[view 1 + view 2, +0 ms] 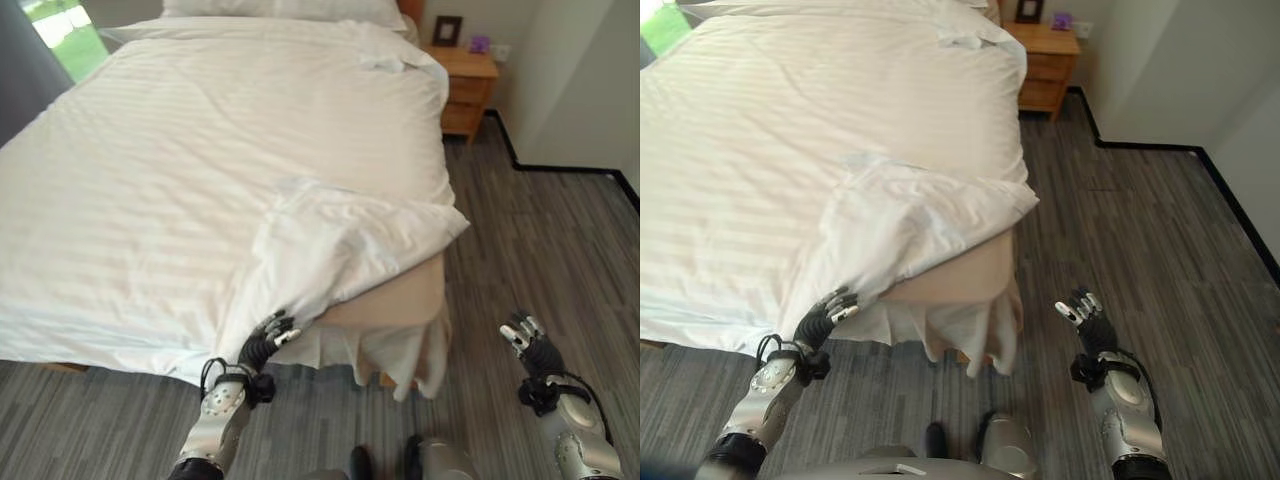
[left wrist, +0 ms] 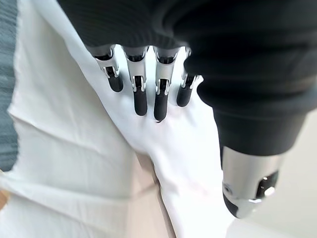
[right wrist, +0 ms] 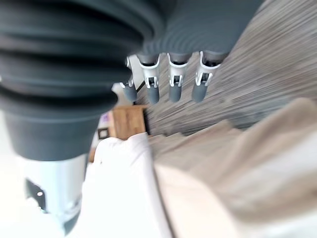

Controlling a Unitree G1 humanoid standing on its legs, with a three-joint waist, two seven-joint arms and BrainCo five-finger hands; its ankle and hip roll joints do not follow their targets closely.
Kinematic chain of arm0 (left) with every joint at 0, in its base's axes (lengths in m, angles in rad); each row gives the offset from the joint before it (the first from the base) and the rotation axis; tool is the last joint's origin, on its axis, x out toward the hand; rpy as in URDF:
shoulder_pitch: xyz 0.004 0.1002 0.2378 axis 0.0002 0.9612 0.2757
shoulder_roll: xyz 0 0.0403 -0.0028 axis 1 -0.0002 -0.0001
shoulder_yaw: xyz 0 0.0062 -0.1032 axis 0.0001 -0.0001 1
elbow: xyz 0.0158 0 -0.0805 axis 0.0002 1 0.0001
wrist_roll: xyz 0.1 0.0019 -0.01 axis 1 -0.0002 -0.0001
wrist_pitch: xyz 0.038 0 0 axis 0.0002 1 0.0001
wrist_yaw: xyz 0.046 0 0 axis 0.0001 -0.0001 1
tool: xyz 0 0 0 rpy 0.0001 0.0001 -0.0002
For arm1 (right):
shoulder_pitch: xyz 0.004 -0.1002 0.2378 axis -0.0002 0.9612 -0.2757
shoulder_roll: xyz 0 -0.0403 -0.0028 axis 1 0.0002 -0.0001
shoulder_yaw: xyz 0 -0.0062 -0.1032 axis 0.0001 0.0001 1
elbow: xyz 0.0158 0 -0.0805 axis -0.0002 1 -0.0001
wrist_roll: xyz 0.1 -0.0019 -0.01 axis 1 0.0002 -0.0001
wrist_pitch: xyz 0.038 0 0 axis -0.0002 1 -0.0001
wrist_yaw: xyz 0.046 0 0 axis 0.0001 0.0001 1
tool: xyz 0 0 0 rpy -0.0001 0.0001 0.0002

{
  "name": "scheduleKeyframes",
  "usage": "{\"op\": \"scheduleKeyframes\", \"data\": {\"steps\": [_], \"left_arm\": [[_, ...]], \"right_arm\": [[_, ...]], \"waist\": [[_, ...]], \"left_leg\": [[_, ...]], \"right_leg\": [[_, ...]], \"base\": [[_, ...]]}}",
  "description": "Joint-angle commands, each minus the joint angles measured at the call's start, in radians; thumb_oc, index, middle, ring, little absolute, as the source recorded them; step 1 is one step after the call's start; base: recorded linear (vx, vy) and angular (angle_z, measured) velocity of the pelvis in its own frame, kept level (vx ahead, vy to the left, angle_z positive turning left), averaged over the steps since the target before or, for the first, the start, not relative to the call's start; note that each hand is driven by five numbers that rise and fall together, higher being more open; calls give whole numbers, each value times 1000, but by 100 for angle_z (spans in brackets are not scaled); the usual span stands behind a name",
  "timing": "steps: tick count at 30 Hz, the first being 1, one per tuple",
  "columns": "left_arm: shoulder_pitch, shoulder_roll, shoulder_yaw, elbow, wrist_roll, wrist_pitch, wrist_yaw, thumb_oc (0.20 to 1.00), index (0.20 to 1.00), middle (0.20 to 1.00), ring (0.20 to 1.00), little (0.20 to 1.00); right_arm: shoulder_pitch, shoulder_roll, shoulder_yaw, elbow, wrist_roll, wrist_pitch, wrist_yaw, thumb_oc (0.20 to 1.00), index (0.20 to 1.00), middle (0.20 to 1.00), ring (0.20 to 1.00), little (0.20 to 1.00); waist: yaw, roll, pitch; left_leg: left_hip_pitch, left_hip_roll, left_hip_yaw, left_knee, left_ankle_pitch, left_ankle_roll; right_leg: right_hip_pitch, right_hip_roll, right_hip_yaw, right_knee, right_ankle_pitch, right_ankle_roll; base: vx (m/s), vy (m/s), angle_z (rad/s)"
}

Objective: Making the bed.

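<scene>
A white striped duvet (image 1: 200,180) covers the bed. Its near right corner (image 1: 340,235) is folded back and rumpled, baring the beige mattress (image 1: 395,295) with a white sheet hanging below it. My left hand (image 1: 268,338) is at the duvet's near edge beside that fold. Its fingers (image 2: 140,96) are straight over the white cloth (image 2: 74,148), with the thumb held apart. My right hand (image 1: 528,340) hovers over the floor to the right of the bed corner. The right hand's fingers (image 3: 173,84) are relaxed and hold nothing.
A wooden nightstand (image 1: 462,80) with a small picture frame (image 1: 447,30) stands by the head of the bed on the right. Pillows (image 1: 290,8) lie at the far end. A wall (image 1: 580,80) bounds the grey plank floor (image 1: 540,240) on the right.
</scene>
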Motion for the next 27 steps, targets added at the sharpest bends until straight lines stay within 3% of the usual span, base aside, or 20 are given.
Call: {"op": "scheduleKeyframes", "data": {"steps": [1,4,7,11,13,14,16,17,18,22,27], "left_arm": [[-3,23,-4,-33,21,-40,-30,1000,1000,1000,1000,1000],[51,9,-29,-34,5,-26,-52,1000,1000,1000,1000,1000],[78,7,-41,-38,-3,-15,-66,1000,1000,1000,1000,1000],[119,16,-69,-45,-23,-9,-90,1000,1000,1000,1000,1000],[143,41,-99,-73,-50,-10,-106,1000,1000,1000,1000,1000],[144,39,-95,-74,-50,-10,-106,1000,1000,1000,1000,1000],[164,67,-136,-111,-75,-15,-114,1000,1000,1000,1000,1000],[164,64,-131,-111,-75,-15,-114,1000,1000,1000,1000,1000],[174,105,-153,-137,-111,-13,-119,1000,1000,1000,1000,1000],[156,175,-191,-195,-153,-3,-120,1000,1000,1000,1000,1000],[131,189,-233,-252,-186,2,-107,1000,1000,1000,1000,1000]], "right_arm": [[-61,-88,-89,-10,-43,-79,-35,1000,1000,1000,1000,1000],[-144,-200,-104,-30,-63,-86,-46,1000,1000,1000,1000,1000],[-177,-255,-95,-37,-68,-86,-46,1000,1000,1000,1000,1000],[-304,-390,-34,13,-102,-88,-53,1000,1000,1000,1000,1000],[-450,-510,80,110,-128,-80,-35,1000,1000,1000,1000,1000],[-459,-511,88,117,-126,-82,-35,1000,1000,1000,1000,1000],[-662,-589,261,247,-146,-74,-25,1000,1000,1000,1000,1000],[-675,-590,272,255,-145,-76,-25,1000,1000,1000,1000,1000],[-922,-652,460,409,-179,-59,-21,1000,1000,1000,1000,1000],[-1375,-608,750,689,-246,-41,-61,1000,1000,1000,1000,1000],[-1570,-516,835,833,-285,-40,-116,1000,1000,1000,1000,1000]], "waist": [[17,-44,-35],[43,-53,-55],[50,-53,-61],[69,-56,-67],[91,-62,-70],[87,-60,-69],[113,-71,-68],[107,-69,-67],[139,-81,-57],[179,-99,-13],[215,-108,42]], "left_leg": [[-8,15,19,3,-6,-23],[-10,11,-12,3,-4,-28],[-12,10,-27,3,-2,-34],[-22,7,-54,3,5,-47],[-29,7,-69,3,10,-56],[-29,7,-69,3,10,-56],[-41,7,-82,3,15,-62],[-41,7,-83,3,16,-62],[-63,7,-101,3,26,-67],[-156,7,-144,3,59,-72],[-271,4,-195,3,94,-79]], "right_leg": [[145,22,7,-141,162,29],[199,26,-22,-204,155,21],[220,27,-44,-230,152,17],[249,25,-80,-267,150,11],[253,25,-98,-278,153,9],[254,25,-99,-279,153,9],[255,26,-118,-291,160,7],[255,26,-119,-291,160,7],[243,26,-141,-296,166,6],[175,31,-174,-313,193,2],[76,39,-207,-313,202,-3]], "base": [[135,-95,51],[77,-84,38],[42,-70,17],[17,-68,22],[16,-64,29],[13,-36,24],[10,-44,15],[-5,-55,20],[-17,-39,16],[-71,-38,37],[-12,-1,51]]}}
